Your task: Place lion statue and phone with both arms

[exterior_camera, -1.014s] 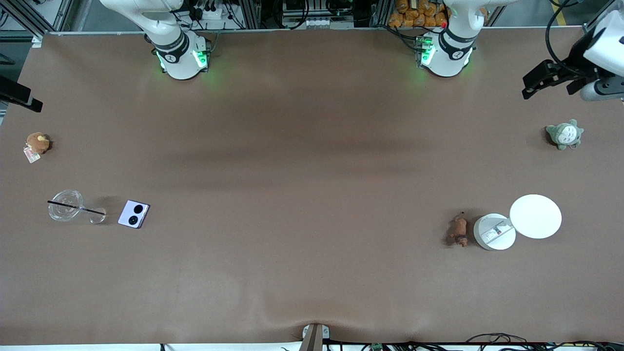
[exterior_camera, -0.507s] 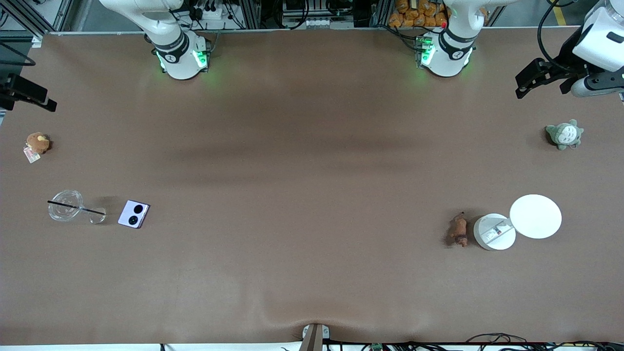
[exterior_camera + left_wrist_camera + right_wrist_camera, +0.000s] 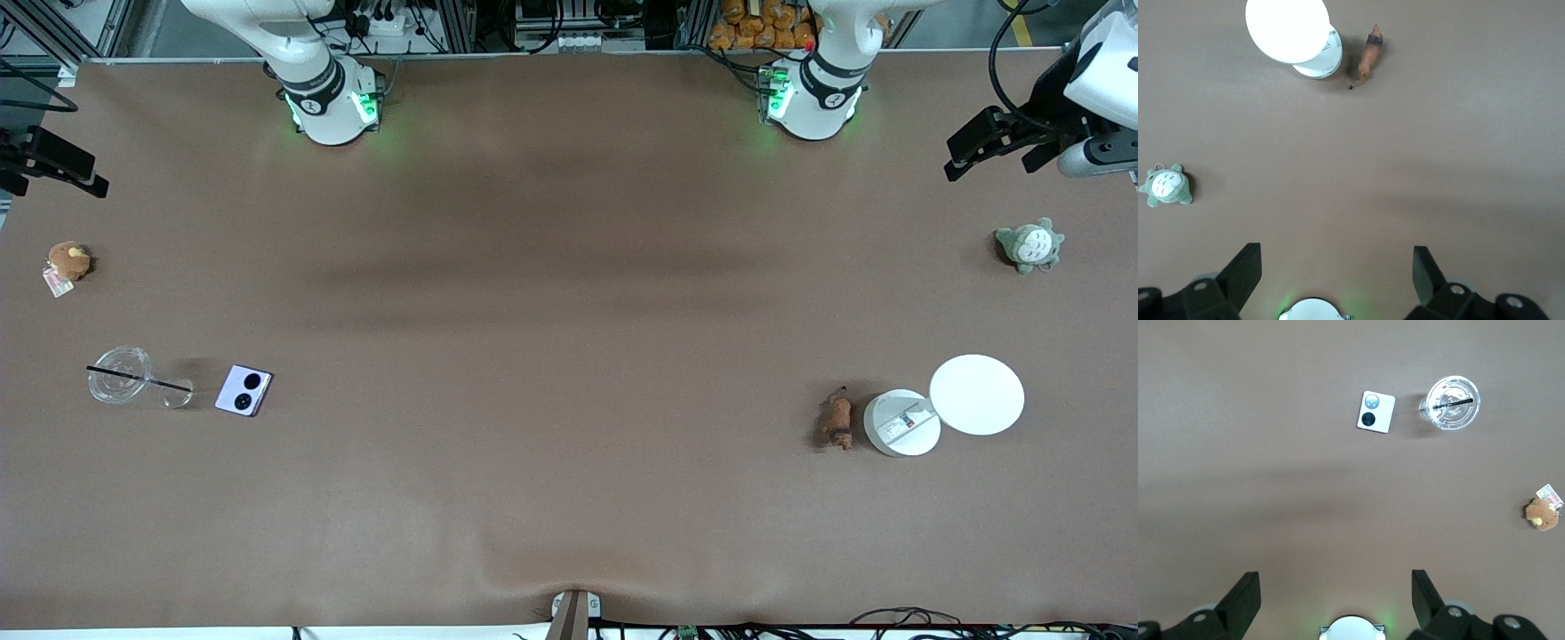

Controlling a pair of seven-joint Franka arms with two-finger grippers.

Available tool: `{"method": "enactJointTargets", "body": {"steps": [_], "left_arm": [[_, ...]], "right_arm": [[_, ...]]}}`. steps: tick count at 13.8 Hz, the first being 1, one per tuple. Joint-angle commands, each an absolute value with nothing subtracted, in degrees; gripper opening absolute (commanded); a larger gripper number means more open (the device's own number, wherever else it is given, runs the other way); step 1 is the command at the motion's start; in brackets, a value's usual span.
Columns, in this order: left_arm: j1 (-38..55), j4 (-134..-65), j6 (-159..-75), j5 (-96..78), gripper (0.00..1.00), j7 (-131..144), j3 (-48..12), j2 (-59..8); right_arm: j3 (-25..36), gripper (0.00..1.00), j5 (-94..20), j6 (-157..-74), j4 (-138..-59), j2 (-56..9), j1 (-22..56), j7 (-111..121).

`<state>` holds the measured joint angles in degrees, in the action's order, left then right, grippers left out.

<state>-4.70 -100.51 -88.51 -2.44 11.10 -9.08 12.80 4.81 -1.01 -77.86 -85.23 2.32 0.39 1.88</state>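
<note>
- Front view: lion statue (image 3: 837, 423) is seen lying on the counter (image 3: 569, 320), just beside the round white container (image 3: 901, 423), on its side toward the right arm's end; a white disc (image 3: 976, 395) overlaps the container's rim on the side toward the left arm's end.
- Phone (image 3: 244, 390) is found well apart from the lion statue, toward the right arm's end, just beside a clear cup w/ straw (image 3: 119, 376).
- Left gripper (image 3: 994, 144) is held up over the counter edge, above the grey-green plush (image 3: 1029, 245); fingers spread wide, nothing held.
- Right gripper (image 3: 55, 169) is held over the counter edge near the brown plush (image 3: 68, 260); fingers wide apart in its wrist view, empty.
- Risk (judged): lion statue is tiny and slender, close to the container, so a finger could catch the container or knock the statue over on approach.
- Risk: phone lies flat & thin; fingers may slip off its edges or nudge the cup.
- Hard to tell: right gripper is cut by the frame edge in front view; placing spot for both things isn't marked.
</note>
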Motion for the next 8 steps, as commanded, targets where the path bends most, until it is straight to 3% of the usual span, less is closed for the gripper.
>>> {"method": "enactJointTargets", "body": {"steps": [1, 8], "left_arm": [[-5.19, -99.41, -88.42, -3.60, 1.00, 9.94, -9.23, 12.92], [-5.10, -98.70, -87.98, -2.64, 1.00, 6.68, -9.58, 11.51]], "right_arm": [[4.22, 1.00, 0.00, -78.57, -86.75, 3.78, -0.44, 2.99], [4.13, 1.00, -0.44, -78.75, -86.75, 3.69, -0.53, 2.99]]}}
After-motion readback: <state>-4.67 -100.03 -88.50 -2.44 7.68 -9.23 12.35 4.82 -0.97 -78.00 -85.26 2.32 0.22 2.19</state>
